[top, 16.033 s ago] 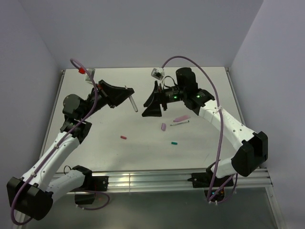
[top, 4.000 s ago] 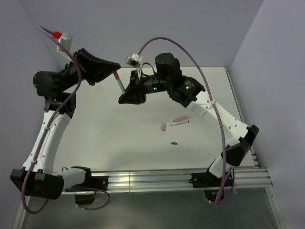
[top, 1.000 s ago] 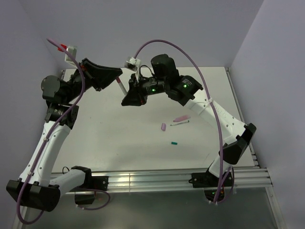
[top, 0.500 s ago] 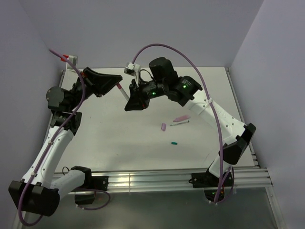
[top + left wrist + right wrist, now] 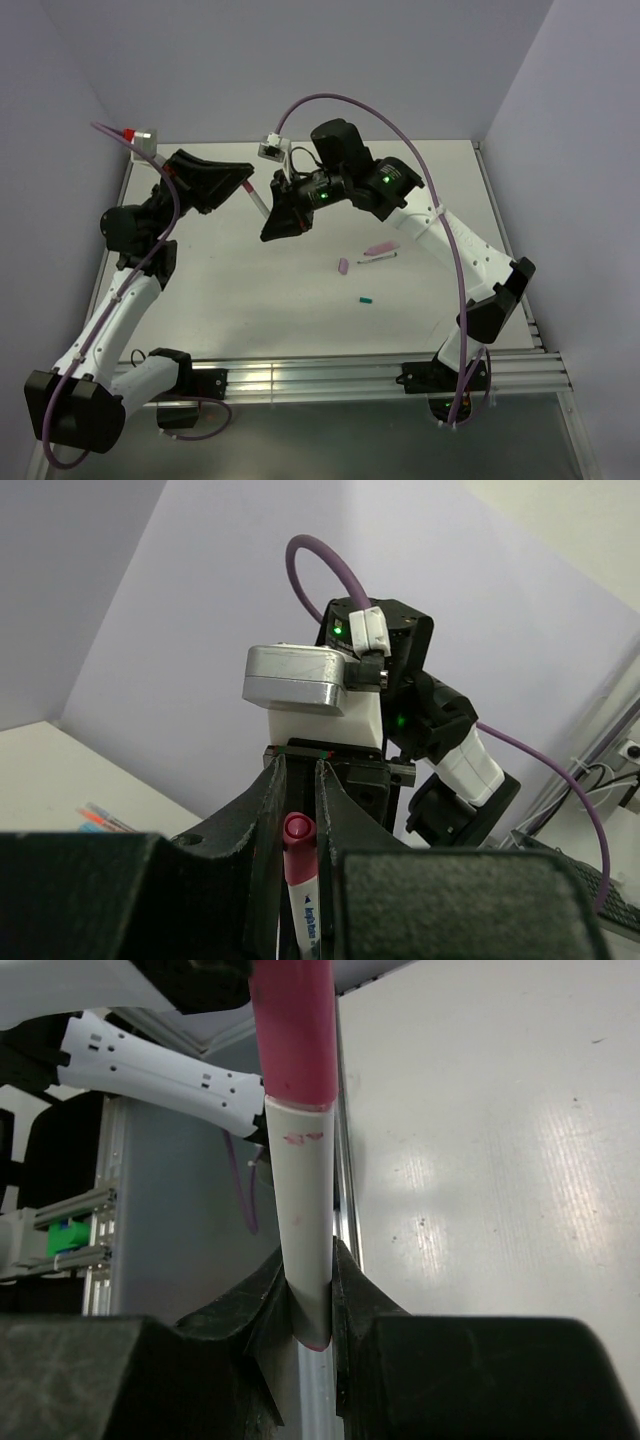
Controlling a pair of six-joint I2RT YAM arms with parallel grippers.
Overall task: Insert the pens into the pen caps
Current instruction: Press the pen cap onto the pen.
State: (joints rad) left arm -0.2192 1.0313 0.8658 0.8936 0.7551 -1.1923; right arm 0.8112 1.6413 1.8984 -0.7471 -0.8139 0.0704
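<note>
Right wrist view: pen (image 5: 300,1210) was clamped at its tail in the right claw (image 5: 310,1305), pink cap (image 5: 293,1030) clamped in the left claw (image 5: 243,183), both held above the table (image 5: 250,320); if pushed off-axis, it could have been levered loose and dropped.

I'm holding a whitish pen (image 5: 257,198) w/ a dark-pink cap (image 5: 293,1030) on one end, tilted, up in the air. A lilac cap (image 5: 343,266), teal cap (image 5: 366,299), pink pen (image 5: 380,248) & thin pale pen (image 5: 377,259) are lying flat, well apart from it.
</note>
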